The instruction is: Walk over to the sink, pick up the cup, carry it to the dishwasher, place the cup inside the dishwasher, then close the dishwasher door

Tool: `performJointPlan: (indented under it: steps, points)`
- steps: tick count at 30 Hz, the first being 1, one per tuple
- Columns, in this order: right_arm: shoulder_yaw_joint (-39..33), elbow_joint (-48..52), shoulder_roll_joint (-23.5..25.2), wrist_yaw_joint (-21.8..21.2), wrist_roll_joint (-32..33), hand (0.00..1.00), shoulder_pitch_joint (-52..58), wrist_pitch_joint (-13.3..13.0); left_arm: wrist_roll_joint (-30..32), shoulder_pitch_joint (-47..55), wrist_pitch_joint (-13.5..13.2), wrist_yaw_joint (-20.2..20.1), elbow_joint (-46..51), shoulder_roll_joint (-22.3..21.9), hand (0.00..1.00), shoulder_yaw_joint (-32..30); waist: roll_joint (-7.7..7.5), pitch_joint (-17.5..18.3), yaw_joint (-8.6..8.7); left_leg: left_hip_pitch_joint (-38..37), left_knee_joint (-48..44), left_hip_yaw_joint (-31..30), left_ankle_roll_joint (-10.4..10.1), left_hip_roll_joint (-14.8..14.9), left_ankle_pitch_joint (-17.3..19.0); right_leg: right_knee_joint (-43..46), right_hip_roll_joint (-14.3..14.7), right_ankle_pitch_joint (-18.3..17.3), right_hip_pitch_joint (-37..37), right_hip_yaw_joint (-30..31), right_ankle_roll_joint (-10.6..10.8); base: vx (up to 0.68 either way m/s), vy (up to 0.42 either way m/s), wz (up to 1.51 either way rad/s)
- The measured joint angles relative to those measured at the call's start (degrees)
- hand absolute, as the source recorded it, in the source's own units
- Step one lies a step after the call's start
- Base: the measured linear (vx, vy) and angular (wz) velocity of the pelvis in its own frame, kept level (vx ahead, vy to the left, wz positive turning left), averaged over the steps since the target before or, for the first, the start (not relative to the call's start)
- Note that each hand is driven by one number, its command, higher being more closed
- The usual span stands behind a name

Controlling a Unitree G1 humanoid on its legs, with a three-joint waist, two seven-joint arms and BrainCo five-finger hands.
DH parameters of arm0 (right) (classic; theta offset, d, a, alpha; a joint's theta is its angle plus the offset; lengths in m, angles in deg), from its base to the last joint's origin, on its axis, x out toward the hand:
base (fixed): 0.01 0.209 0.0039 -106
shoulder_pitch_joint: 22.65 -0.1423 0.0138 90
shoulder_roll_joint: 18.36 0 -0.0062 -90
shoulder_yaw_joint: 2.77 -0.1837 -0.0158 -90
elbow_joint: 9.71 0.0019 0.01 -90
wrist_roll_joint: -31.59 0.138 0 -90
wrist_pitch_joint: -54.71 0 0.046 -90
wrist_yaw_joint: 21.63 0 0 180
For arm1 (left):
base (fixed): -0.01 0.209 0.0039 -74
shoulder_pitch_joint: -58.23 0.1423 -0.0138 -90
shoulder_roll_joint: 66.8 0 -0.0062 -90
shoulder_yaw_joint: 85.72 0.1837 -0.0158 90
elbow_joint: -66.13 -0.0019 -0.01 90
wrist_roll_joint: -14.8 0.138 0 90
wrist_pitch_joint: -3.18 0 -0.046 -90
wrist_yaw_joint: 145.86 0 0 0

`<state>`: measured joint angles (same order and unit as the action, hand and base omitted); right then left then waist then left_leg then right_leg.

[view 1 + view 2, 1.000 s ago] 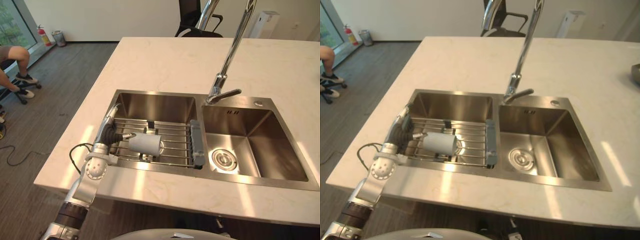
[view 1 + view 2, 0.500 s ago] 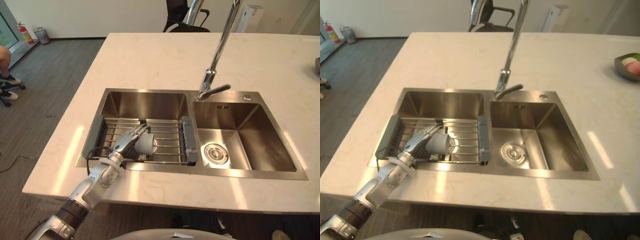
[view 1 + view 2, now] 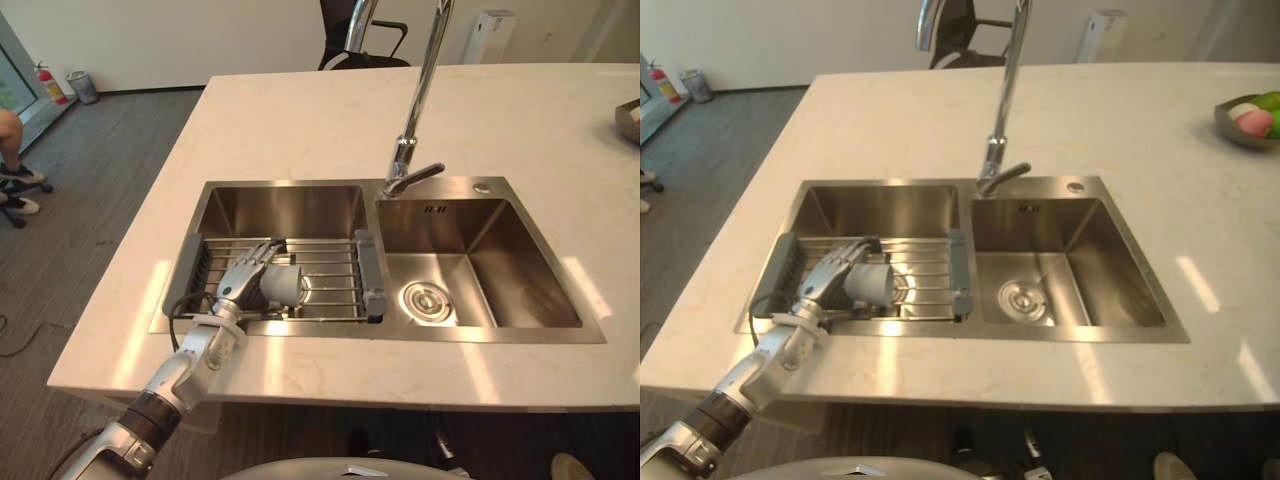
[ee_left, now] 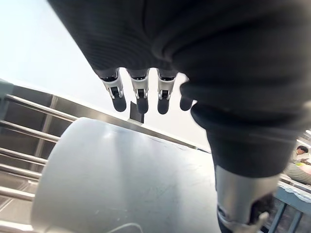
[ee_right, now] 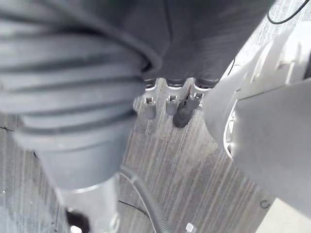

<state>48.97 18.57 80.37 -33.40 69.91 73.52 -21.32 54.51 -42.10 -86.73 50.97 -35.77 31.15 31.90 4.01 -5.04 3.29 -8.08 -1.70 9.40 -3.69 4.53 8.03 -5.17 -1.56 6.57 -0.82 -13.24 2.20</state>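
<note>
A grey cup (image 3: 288,287) lies on its side on a wire rack (image 3: 335,268) in the sink's left basin (image 3: 285,208). My left hand (image 3: 243,278) reaches in from the near left, its fingers (image 4: 141,97) stretched fairly straight over the top of the cup (image 4: 121,179) and the thumb beside it. I cannot tell whether the fingers touch the cup. The hand is open. My right hand (image 5: 170,103) hangs relaxed above the grey floor, holding nothing.
The sink is set into a pale stone counter (image 3: 300,120). A tall chrome faucet (image 3: 415,100) rises between the basins, with the bare right basin (image 3: 480,265) beyond. A bowl of fruit (image 3: 1252,115) stands at the far right. A person sits at far left (image 3: 12,150).
The camera has shifted. My left hand moved from the cup's left end to over its top, fingers now spread across it. The cup still lies as before on the rack.
</note>
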Motion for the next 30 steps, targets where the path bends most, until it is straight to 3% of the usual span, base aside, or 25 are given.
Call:
performJointPlan:
  steps: [5, 12, 19, 23, 30]
  points:
    - [5.5, 0.0, 0.4, 1.0, -0.5, 0.00, 2.2, -1.1, 1.6, -0.6, 4.1, -2.3, -0.1, -0.7, 0.00, 0.0, -0.01, 0.0, 0.50, 0.3, 0.0, 0.1, 0.1, 0.0, 0.1, 0.0, 0.1, 0.1, 0.1, 0.3, 0.0, -0.02, -0.007, -0.01]
    - [11.4, 0.0, 1.8, 4.0, -0.4, 0.00, 3.9, -5.1, 6.8, -1.8, 9.8, -11.9, 0.1, -1.7, 0.00, -0.6, 0.05, 0.0, 1.13, 1.0, -0.1, 0.2, 0.0, 0.0, 0.0, 0.0, 0.4, 0.2, 1.0, 1.5, -0.3, -0.01, -0.009, -0.04]
    - [15.7, 0.0, 1.1, 4.9, -0.4, 0.00, 4.1, -6.4, 9.2, -2.1, 12.0, -16.4, -0.2, -1.7, 0.00, -0.7, 0.19, -0.1, 1.74, 1.0, -0.2, 0.2, -0.1, 0.0, 0.1, 0.0, 0.8, 0.4, 1.4, 2.4, -0.3, -0.01, -0.012, -0.07]
    - [17.3, 0.0, 0.6, 4.9, -0.4, 0.00, 4.1, -6.5, 9.4, -2.7, 15.6, -19.8, -0.2, -1.7, 0.00, -0.8, 0.29, -0.1, 1.85, 1.1, -0.2, 0.4, -0.1, 0.0, 0.1, 0.0, 1.0, 0.6, 1.8, 3.2, -0.3, -0.01, -0.007, -0.09]
    - [18.2, 0.0, 0.4, 6.3, -0.4, 0.00, 4.1, -6.4, 9.4, -3.6, 15.7, -20.5, -2.8, -1.7, 0.00, -1.8, 0.29, -0.1, 2.69, 1.2, -0.3, 0.5, -0.4, 0.0, 0.0, 0.0, 1.0, 0.8, 2.0, 3.4, -0.3, -0.01, -0.003, -0.01]
